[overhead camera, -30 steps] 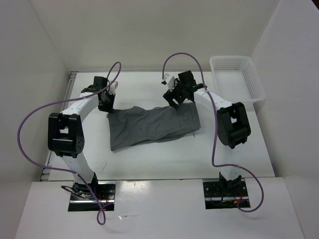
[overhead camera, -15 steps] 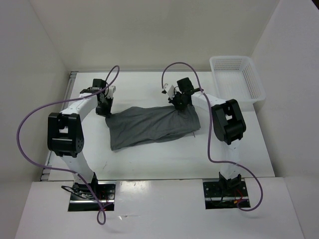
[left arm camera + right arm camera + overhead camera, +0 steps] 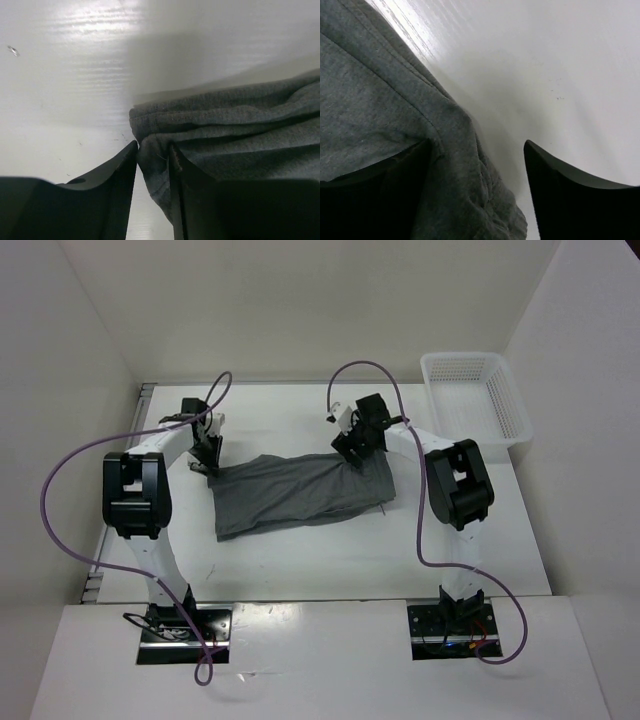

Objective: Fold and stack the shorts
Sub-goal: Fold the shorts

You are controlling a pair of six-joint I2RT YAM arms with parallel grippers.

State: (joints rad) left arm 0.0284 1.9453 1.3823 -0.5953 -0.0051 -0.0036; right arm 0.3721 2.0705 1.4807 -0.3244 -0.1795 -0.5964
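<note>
White worktop boxed in by plain white walls; white mesh basket in the far right corner, well apart from the work.

Position: the shorts lie flat about mid-worktop, long axis running left to right, with the left end sagging a little toward the near edge.

Left fingers: at the far-left corner of the cloth, standing close together with a ridge of hem filling the gap between them. Whether this is a pinch on that corner, and how firm, we cannot tell.

Right fingers: low over the far edge toward the right end, spread wide, one over the cloth and one over bare worktop. They hold nothing.

Step in hand, as we judge it: taking hold of the far edge at both ends for a fold — the right side does not have it now, and whether the left does we cannot tell.

Next move calls for the right fingers to move, open, to the right end of the cloth and close there, catching every layer, then both arms lifting level and together so the cloth does not skew.

Cloth: plain medium grey, soft and matte, with shallow wrinkles along its length and a stitched hem line at the right end. It looks limp — likely to drape and bunch at a pinch.
</note>
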